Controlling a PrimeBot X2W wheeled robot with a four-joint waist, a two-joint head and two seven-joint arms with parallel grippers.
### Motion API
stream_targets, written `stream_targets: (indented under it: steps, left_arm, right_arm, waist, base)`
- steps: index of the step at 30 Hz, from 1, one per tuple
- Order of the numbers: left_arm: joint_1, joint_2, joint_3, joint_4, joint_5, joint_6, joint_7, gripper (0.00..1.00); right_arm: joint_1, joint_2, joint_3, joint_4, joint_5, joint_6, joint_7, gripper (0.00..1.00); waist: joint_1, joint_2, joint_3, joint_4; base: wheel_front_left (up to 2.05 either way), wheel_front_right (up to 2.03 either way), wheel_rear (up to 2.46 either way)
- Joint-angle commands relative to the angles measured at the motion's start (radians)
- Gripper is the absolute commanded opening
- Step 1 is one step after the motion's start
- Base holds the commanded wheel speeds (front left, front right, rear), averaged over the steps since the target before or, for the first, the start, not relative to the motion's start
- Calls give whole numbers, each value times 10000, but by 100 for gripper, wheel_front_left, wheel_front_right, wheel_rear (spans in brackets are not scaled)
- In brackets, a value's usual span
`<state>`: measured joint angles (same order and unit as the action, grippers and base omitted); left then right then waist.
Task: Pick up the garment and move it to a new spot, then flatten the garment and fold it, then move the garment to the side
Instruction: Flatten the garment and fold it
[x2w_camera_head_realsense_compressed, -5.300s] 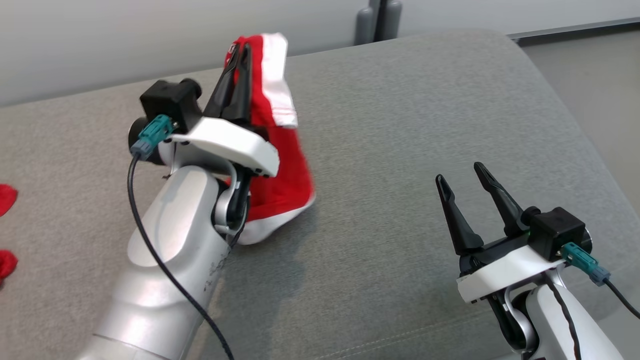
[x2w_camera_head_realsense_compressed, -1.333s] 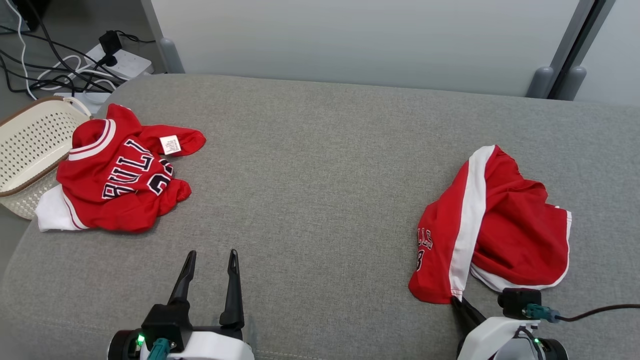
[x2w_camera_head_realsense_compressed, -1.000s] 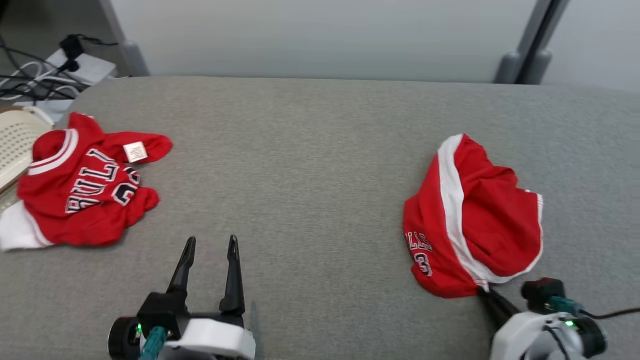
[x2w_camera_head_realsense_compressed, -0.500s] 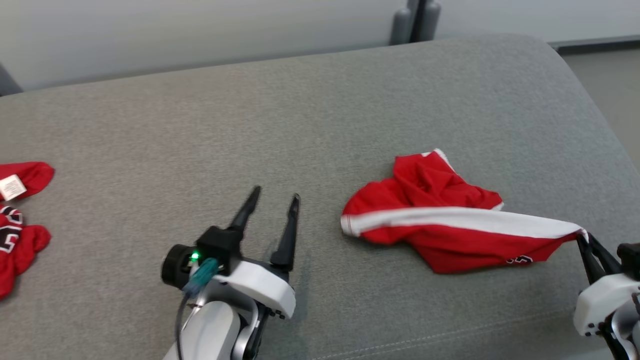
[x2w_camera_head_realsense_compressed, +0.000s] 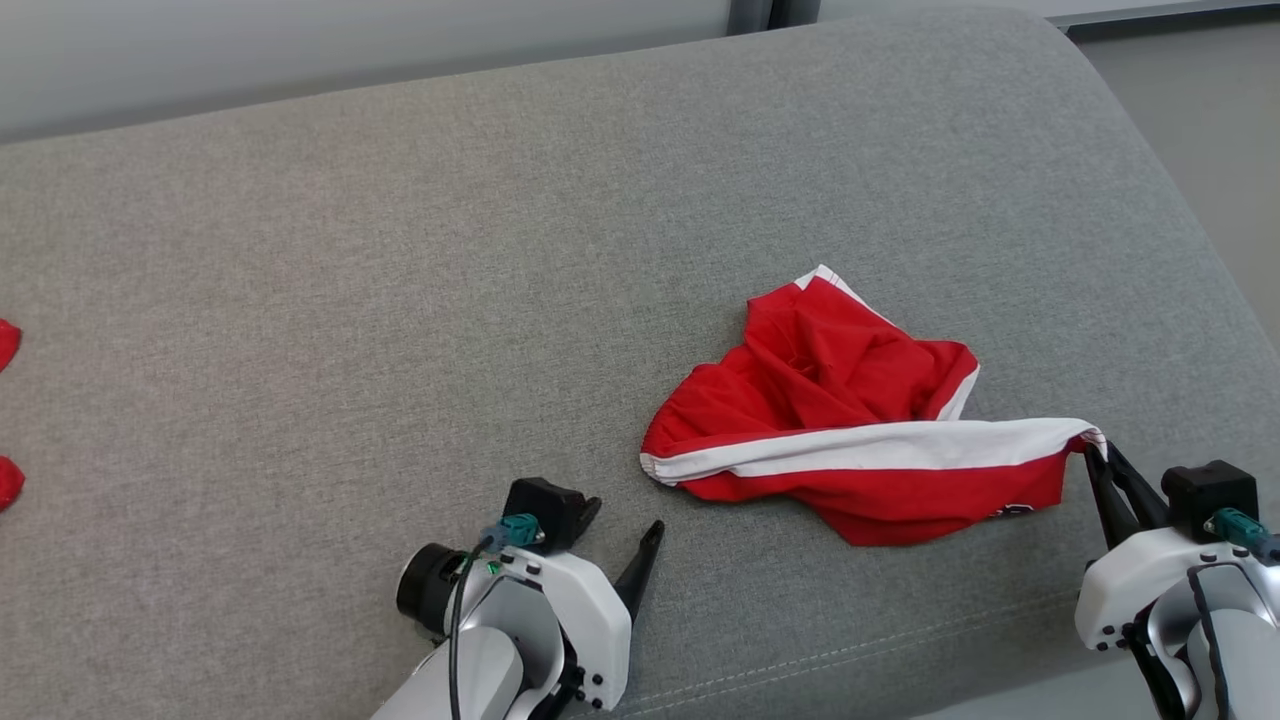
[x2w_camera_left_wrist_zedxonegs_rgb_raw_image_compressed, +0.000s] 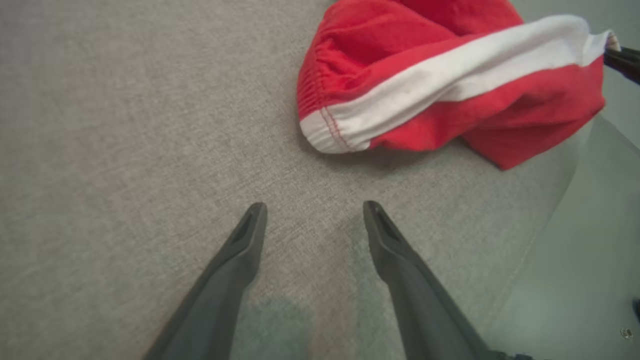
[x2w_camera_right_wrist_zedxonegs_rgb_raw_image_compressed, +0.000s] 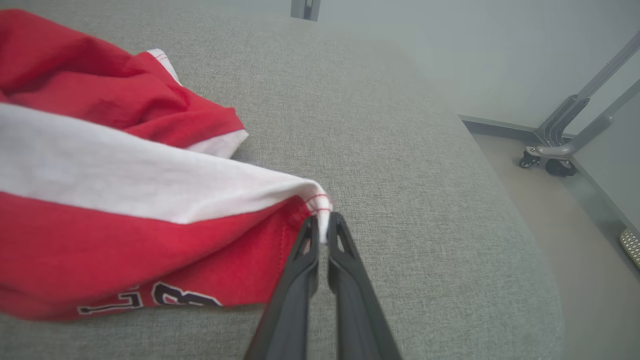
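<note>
The garment (x2w_camera_head_realsense_compressed: 840, 430) is a pair of red shorts with a white side stripe, lying crumpled on the grey cushion (x2w_camera_head_realsense_compressed: 400, 250) right of centre. My right gripper (x2w_camera_head_realsense_compressed: 1095, 455) is shut on the stripe's hem corner, and the stripe runs taut to the left from it. The right wrist view shows that gripper (x2w_camera_right_wrist_zedxonegs_rgb_raw_image_compressed: 322, 222) pinching the white hem of the garment (x2w_camera_right_wrist_zedxonegs_rgb_raw_image_compressed: 125, 175), with black lettering on the red cloth below. My left gripper (x2w_camera_head_realsense_compressed: 620, 520) stands open just short of the waistband end. In the left wrist view the left gripper (x2w_camera_left_wrist_zedxonegs_rgb_raw_image_compressed: 315, 207) holds nothing, and the garment (x2w_camera_left_wrist_zedxonegs_rgb_raw_image_compressed: 425, 85) lies ahead to the right.
Bits of another red garment (x2w_camera_head_realsense_compressed: 6, 480) show at the left edge. The cushion rounds off at the right, with floor (x2w_camera_head_realsense_compressed: 1200, 120) beyond it. A metal frame on a caster (x2w_camera_right_wrist_zedxonegs_rgb_raw_image_compressed: 555, 150) stands on the floor to the right.
The head camera has swung right and down. My right gripper has taken hold of the stripe corner and drawn it out sideways. My left gripper has turned toward the waistband end and come closer to it.
</note>
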<state>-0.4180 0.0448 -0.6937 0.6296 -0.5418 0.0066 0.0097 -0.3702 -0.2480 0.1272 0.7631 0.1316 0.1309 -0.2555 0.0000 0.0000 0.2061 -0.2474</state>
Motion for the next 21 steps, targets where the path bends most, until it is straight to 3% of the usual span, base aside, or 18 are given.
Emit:
stream_targets:
  steps: [1, 2, 4, 6, 7, 13, 17, 18, 20, 21]
  left_arm:
    - [-519, 55, 184, -120, 91, 110, -92, 87]
    - [-593, 55, 146, -42, 93, 255, -253, 86]
    - [-711, 55, 14, 106, -12, 410, -508, 60]
    - [-873, 55, -138, 202, -168, 494, -789, 60]
    - [-966, 55, -235, 279, -226, 527, -896, 47]
    - [-1498, 55, -888, 842, -634, 530, -1110, 25]
    - [-1791, 55, -1311, 1032, -940, 531, -1302, 38]
    - [-1861, 55, -1402, 1050, -1029, 548, -1361, 47]
    - [-1996, 55, -1591, 1116, -1175, 606, -1457, 88]
    - [-2055, 55, -1680, 1156, -1251, 635, -1493, 100]
  right_arm:
    - [-139, -123, 119, -201, -53, -2, -63, 0]
    - [-161, -95, 119, -205, -51, -2, -63, 0]
    - [-198, -53, 131, -226, -42, -2, -63, 0]
    - [-211, -41, 149, -255, -27, -2, -63, 0]
    - [-215, -41, 167, -261, -18, -2, -63, 0]
    - [-304, -32, 312, -217, 30, -2, -63, 0]
    - [-379, -26, 371, -197, 89, -2, -63, 0]
    - [-388, -25, 373, -189, 101, -2, -63, 0]
    - [-405, -22, 380, -175, 129, -2, -63, 0]
    - [-413, -17, 388, -164, 139, -2, -63, 0]
  waist:
    - [0, 0, 40, -23]
    - [0, 0, 74, -52]
    - [0, 0, 116, -105]
    - [0, 0, 159, -150]
    - [0, 0, 177, -176]
    - [0, 0, 242, -383]
    - [0, 0, 309, -493]
    - [0, 0, 327, -509]
    - [0, 0, 361, -533]
    - [0, 0, 374, -544]
  base:
    - [0, 0, 0]
    - [0, 0, 0]
    - [0, 0, 0]
    - [0, 0, 0]
    - [0, 0, 0]
    - [0, 0, 0]
    - [0, 0, 0]
    - [0, 0, 0]
    - [0, 0, 0]
    - [0, 0, 0]
